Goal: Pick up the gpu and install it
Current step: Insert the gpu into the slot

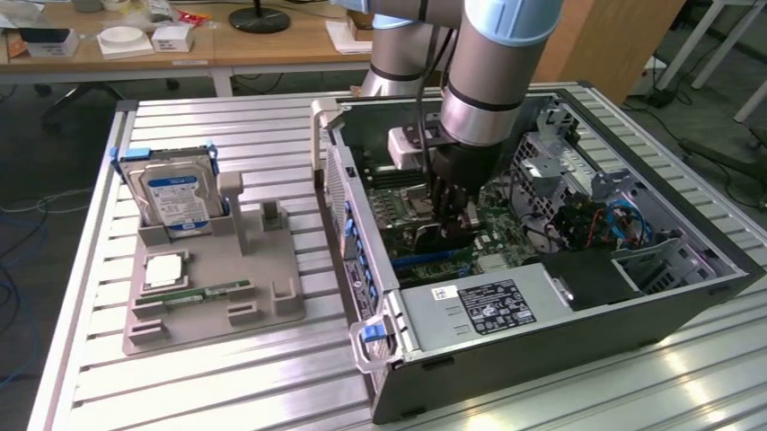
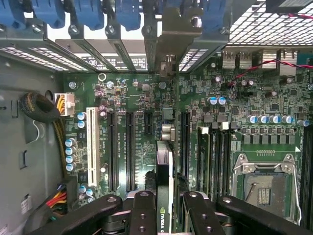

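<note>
The gpu (image 2: pixel 165 169) is seen edge-on in the wrist view, a thin card with a green logo strip, standing upright over the motherboard (image 2: pixel 132 98) among the long black expansion slots (image 2: pixel 130 152). Its silver end bracket (image 2: pixel 168 34) reaches to the rear slot openings of the case. My gripper (image 2: pixel 166 198) is shut on the gpu, with one black finger (image 2: pixel 143 210) on each face. In the exterior view the gripper (image 1: pixel 450 214) is deep inside the open computer case (image 1: pixel 707 269), and the dark card (image 1: pixel 437 238) sits just under it at the board.
A grey fixture tray (image 1: pixel 269 269) beside the case holds a silver hard drive (image 1: pixel 178 193), a processor (image 1: pixel 164 269) and a memory stick (image 1: pixel 210 292). Inside the case are the power supply (image 1: pixel 491 305), the processor socket (image 2: pixel 261 181), blue slot latches (image 2: pixel 88 12) and cable bundles (image 2: pixel 41 110).
</note>
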`<state>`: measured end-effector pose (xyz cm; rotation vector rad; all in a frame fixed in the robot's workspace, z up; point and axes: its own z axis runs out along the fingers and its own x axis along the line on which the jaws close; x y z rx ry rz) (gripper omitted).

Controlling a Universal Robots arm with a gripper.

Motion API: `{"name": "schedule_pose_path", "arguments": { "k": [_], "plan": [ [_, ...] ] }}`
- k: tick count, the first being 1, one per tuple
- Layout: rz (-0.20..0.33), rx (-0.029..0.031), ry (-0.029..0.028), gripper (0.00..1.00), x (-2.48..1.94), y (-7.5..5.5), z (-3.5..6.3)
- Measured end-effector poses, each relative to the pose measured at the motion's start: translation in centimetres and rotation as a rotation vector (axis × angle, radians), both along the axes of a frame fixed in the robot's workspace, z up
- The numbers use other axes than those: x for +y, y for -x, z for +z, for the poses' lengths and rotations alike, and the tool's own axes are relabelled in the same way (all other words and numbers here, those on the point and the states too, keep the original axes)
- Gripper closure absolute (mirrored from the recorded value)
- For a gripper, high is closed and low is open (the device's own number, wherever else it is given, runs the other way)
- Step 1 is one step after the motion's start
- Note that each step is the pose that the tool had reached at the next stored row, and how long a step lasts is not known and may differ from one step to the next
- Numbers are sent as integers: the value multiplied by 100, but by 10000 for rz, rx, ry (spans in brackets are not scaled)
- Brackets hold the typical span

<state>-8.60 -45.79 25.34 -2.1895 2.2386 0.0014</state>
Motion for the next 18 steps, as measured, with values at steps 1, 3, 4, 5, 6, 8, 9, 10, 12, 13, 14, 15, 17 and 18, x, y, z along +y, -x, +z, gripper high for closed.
{"name": "schedule_pose_path", "arguments": {
  "k": [1, 3, 4, 5, 6, 8, 9, 10, 12, 13, 14, 15, 17, 18],
  "plan": [
    [0, 0, 1, 74, 0, 0, 0],
    [-1, -1, -2, 74, 0, 0, -1],
    [0, -1, -2, 74, 0, 0, -1],
    [0, -1, -2, 74, 0, 0, -1],
    [0, -1, -2, 74, 0, 0, -1],
    [0, -1, -2, 74, 0, 0, -1],
    [1, -1, -2, 74, 0, 0, -1],
    [0, -1, -2, 74, 0, 1, -1],
    [0, -1, -2, 74, 0, 1, -1],
    [0, -1, -2, 74, 0, 1, -1],
    [0, 0, -6, 74, 0, 1, -2],
    [-1, 0, -11, 74, 1, 1, -3],
    [-1, -2, -17, 74, 1, 1, -9],
    [-1, -2, -17, 74, 0, 1, -16]
  ]
}}
